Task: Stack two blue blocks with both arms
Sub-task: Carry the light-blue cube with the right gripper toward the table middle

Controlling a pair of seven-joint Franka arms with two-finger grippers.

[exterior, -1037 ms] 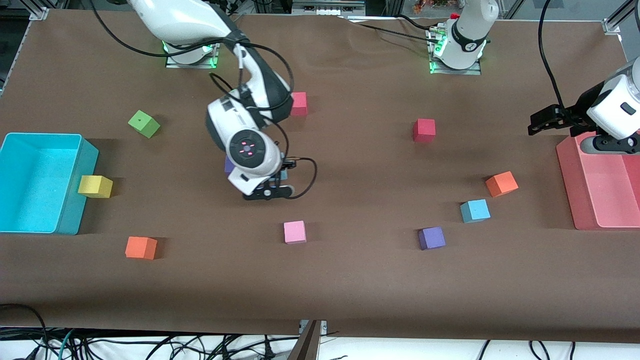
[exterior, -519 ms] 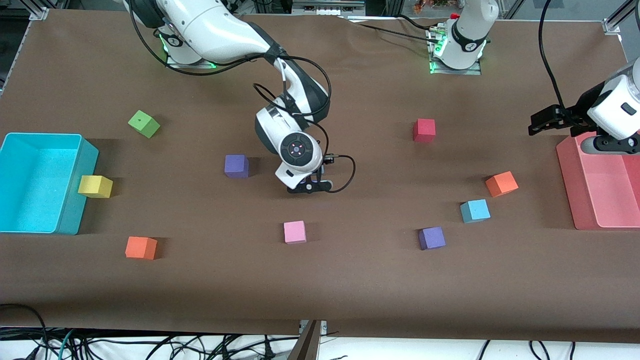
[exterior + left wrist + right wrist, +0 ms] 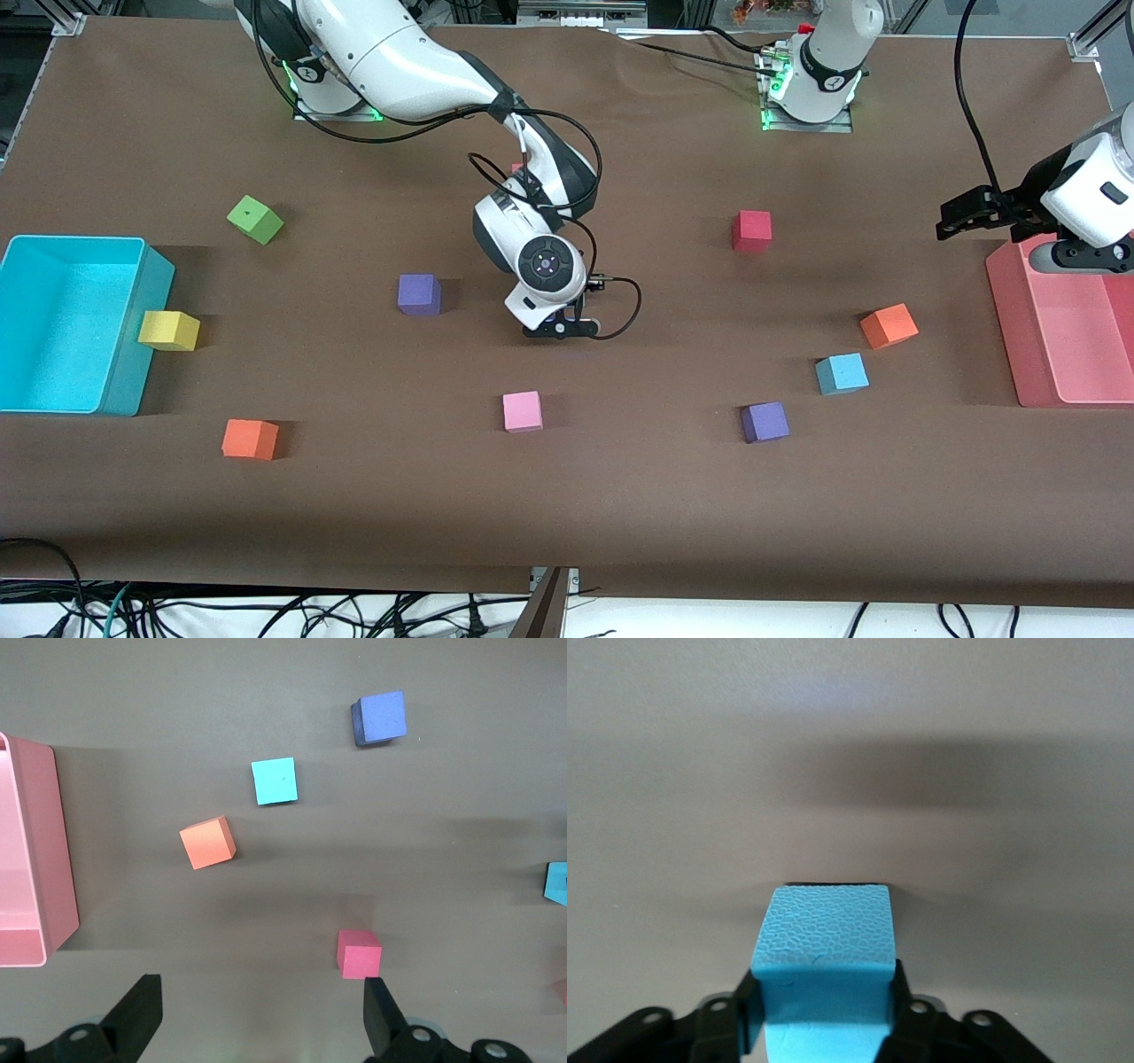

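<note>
One blue block (image 3: pixel 826 943) sits between the fingers of my right gripper (image 3: pixel 824 992), whose pads press its two sides; the block is low over the brown table. In the front view the right gripper (image 3: pixel 558 330) is over the table's middle and its wrist hides this block. The other blue block (image 3: pixel 842 373) (image 3: pixel 274 780) lies on the table toward the left arm's end, beside an orange cube (image 3: pixel 889 325). My left gripper (image 3: pixel 955 221) (image 3: pixel 261 1001) hangs open and empty by the pink tray (image 3: pixel 1019 354), waiting.
Loose cubes lie around: purple (image 3: pixel 419 294) beside the right gripper, pink (image 3: pixel 522 411), purple (image 3: pixel 765 422), red (image 3: pixel 751 230), green (image 3: pixel 255 219), yellow (image 3: pixel 168 330), orange (image 3: pixel 250 439). A turquoise bin (image 3: pixel 120 390) stands at the right arm's end.
My right arm carried the blue block away from the purple cube toward the table's middle and came lower. The left arm has not moved.
</note>
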